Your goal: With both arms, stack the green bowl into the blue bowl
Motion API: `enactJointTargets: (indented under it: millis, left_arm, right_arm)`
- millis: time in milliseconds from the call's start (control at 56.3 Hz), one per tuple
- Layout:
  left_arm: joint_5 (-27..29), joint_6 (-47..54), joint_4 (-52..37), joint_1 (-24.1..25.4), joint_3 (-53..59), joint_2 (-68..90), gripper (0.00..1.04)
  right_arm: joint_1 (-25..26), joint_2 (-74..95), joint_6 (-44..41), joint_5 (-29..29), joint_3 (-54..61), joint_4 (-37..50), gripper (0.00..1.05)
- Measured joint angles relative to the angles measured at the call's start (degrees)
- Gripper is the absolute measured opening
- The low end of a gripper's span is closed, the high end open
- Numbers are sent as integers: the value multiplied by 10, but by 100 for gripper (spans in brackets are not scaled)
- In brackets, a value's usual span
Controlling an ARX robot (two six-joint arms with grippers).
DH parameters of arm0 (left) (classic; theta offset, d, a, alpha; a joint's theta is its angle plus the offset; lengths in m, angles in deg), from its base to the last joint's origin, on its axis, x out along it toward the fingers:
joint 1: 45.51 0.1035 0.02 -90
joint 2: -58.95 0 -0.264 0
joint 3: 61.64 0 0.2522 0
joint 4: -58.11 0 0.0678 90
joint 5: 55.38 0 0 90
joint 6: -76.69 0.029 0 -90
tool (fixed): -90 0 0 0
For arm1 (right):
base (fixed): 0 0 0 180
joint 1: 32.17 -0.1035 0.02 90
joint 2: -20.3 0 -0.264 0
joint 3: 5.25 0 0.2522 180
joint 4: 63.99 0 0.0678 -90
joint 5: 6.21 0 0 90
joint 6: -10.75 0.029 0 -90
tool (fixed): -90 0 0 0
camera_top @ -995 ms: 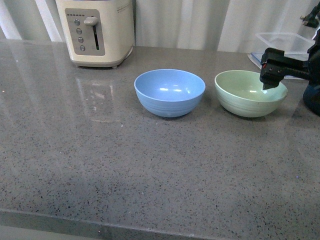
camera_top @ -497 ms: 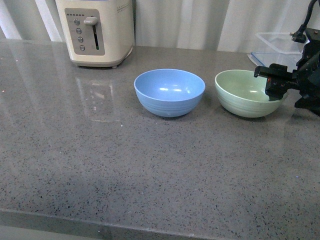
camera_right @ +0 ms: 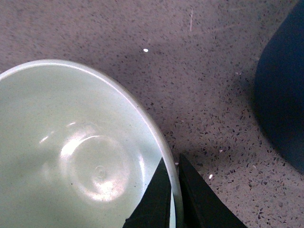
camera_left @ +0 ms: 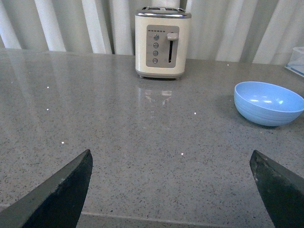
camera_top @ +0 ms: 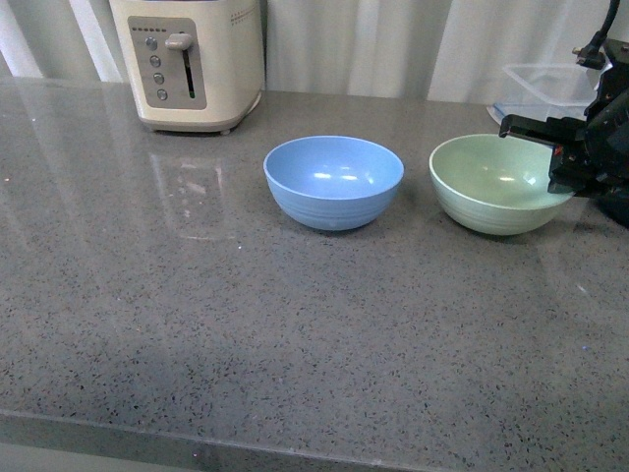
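Right gripper (camera_right: 173, 176) is cut off at the front view's edge. From its wrist view it is seen clamped on the green bowl (camera_top: 491, 185) rim, one finger inside, one outside. Dark navy container (camera_right: 284, 90) is only partly seen. Toaster (camera_top: 192, 61) button markings can't be read. Green bowl and blue bowl (camera_top: 332, 182) are both empty, side by side, not touching. Left gripper (camera_left: 170, 159) is spread wide, nothing held.

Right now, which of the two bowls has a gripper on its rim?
The green bowl: the right gripper grips its rim. The blue bowl stands free.
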Motion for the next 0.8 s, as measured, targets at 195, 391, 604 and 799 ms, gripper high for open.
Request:
enactJointTargets:
  millis: [195,391,604,799]
  left_arm:
    - [0,0,0,0,0,0,98]
    - [0,0,0,0,0,0,98]
    - [0,0,0,0,0,0,98]
    - [0,0,0,0,0,0,98]
  right_arm:
    - [-37,-29,2,16,-24,-7,2]
    - [-130,-14,2,24,-85,-8,2]
    - [-165,30,0,17,-121,-22,2]
    - [-168,52,-3,12,-122,-21,2]
